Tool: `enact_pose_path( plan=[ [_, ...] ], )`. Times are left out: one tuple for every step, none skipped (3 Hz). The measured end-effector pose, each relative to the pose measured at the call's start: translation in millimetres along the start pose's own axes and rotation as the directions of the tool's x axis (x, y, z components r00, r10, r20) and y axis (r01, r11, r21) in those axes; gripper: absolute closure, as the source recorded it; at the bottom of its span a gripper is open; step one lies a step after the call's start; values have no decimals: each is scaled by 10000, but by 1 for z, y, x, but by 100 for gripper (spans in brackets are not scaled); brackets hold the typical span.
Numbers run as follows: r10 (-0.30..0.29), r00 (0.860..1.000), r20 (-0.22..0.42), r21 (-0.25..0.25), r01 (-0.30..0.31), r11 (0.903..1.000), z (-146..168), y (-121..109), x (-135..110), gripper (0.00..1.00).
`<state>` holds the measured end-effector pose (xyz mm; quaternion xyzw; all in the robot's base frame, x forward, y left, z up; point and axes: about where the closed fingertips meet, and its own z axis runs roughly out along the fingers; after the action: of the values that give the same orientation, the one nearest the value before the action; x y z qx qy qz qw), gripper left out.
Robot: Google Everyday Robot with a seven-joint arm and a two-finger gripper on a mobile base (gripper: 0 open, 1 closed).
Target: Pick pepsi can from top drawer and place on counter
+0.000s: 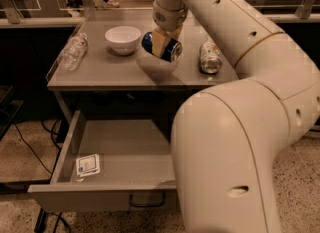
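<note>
Near: top drawer (pixel 65 152) stands open, and we note a small packet (pixel 88 165) inside. Beyond, above the counter (pixel 110 72), the gripper (pixel 162 42) is clenched on the pepsi can (pixel 172 52). The can lies sideways, long axis left-right, right end dipping.

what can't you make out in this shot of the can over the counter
- Camera view: the right half of the top drawer is hidden by the arm.
- The tool, above the counter, covers the logo on the pepsi can.
- The print on the card in the drawer is too small to read.
</note>
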<state>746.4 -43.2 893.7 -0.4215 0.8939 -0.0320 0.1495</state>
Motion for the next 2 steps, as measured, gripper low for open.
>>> enact_pose_path(
  plan=[
    [-21, 9996, -265, -109, 18, 9999, 19, -7, -2, 100],
    [57, 9990, -442, -133, -63, 9999, 35, -18, 1, 100]
  ],
)
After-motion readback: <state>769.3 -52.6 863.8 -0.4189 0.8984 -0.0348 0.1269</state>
